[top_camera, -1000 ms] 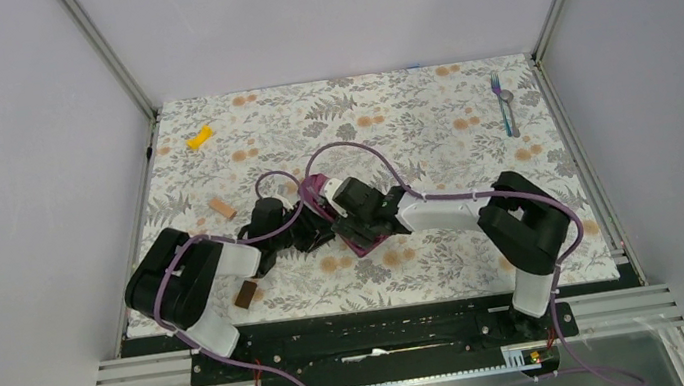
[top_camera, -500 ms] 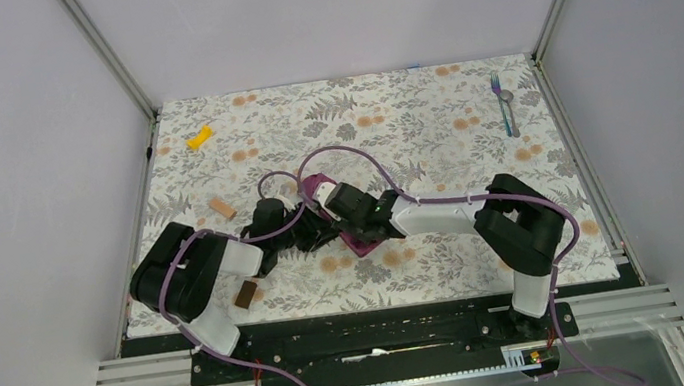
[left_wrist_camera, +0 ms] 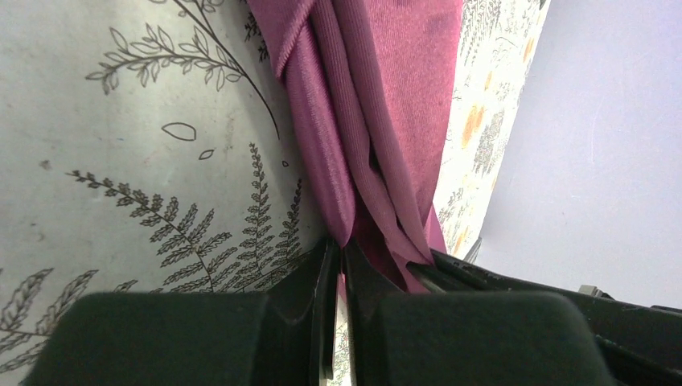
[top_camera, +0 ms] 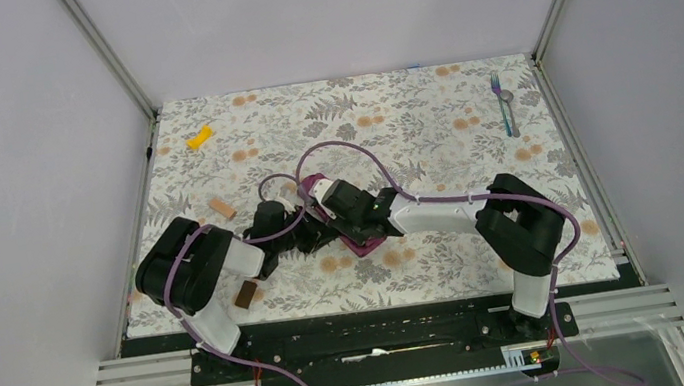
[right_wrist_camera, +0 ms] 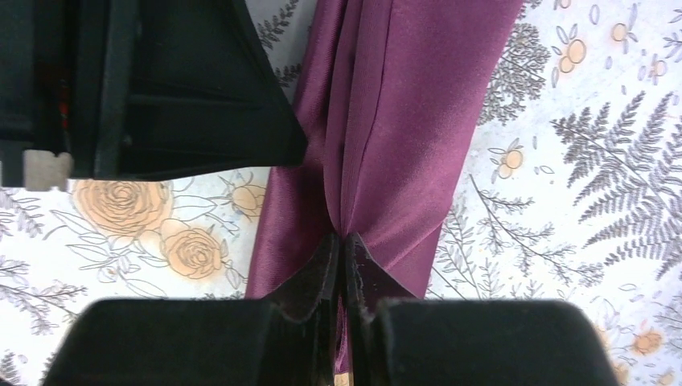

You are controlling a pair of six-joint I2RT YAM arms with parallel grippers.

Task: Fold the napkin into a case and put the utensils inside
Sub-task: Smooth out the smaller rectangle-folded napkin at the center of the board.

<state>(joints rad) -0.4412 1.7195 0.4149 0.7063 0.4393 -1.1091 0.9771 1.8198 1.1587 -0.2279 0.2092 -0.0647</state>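
Observation:
The plum-magenta napkin (top_camera: pixel 363 243) lies bunched into a narrow strip at the middle of the floral mat, mostly hidden under both arms. My left gripper (top_camera: pixel 317 231) is shut on a fold of the napkin (left_wrist_camera: pixel 378 96), with cloth pinched between its fingertips (left_wrist_camera: pixel 340 245). From the other side my right gripper (top_camera: pixel 346 223) is also shut on the napkin (right_wrist_camera: pixel 402 121), its tips (right_wrist_camera: pixel 342 239) nipping a crease near one end. The two grippers sit very close together. The utensils (top_camera: pixel 504 105), a thin fork and spoon, lie side by side at the mat's far right corner.
A small yellow piece (top_camera: pixel 200 137) lies at the far left. A tan block (top_camera: pixel 222 208) sits left of the arms and a dark brown block (top_camera: pixel 247 294) near the front left edge. Grey walls enclose the mat (top_camera: pixel 410 133) on three sides.
Both grippers have closed onto the napkin's folds. The right gripper has slid slightly left along the cloth, and the left arm has shifted a little right.

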